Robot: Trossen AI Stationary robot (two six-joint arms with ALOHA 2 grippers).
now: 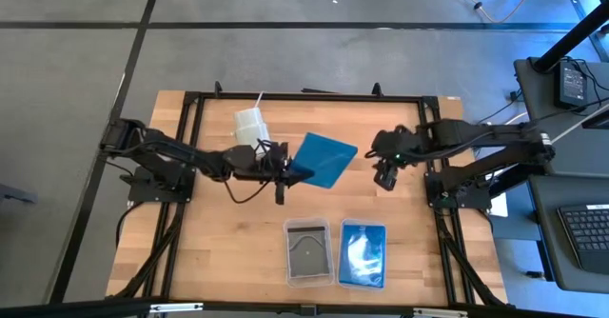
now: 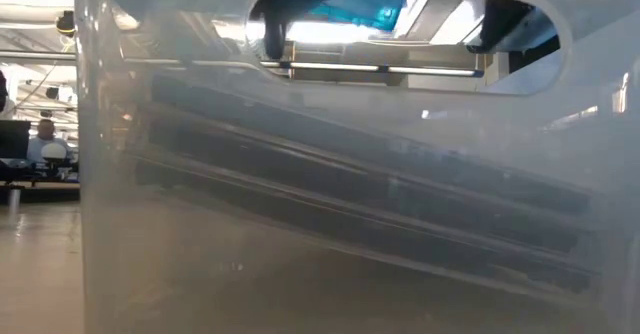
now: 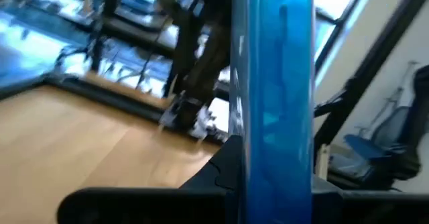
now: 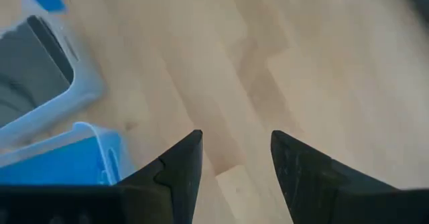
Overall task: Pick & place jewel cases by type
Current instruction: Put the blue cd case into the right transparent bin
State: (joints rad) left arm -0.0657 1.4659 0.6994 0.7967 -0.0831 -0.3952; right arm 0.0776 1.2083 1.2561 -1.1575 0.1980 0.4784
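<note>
My left gripper [image 1: 288,171] is over the middle of the table, shut on a translucent blue jewel case [image 1: 325,159]. The left wrist view shows that case [image 3: 278,103] nearly edge-on; in the low view it [image 2: 355,12] shows through a tray's handle slot. My right gripper [image 1: 385,174] hangs open and empty to the case's right, above bare wood [image 4: 234,160]. Dark grey cases lie in the left clear tray [image 1: 309,252]. Blue cases lie in the right tray [image 1: 363,254]. My left gripper pinches the blue jewel case between its two fingers at the case's left edge [image 1: 299,168]. The fingers [image 3: 224,167] come about level from the table's left. The case is lifted clear of the table and tilted, reaching out toward the right arm.
A white boxy object [image 1: 251,126] stands at the far side, just behind my left arm. The two trays sit side by side at the near edge; a tray wall [image 2: 300,224] fills the low view. Bare wood lies between the grippers and the trays.
</note>
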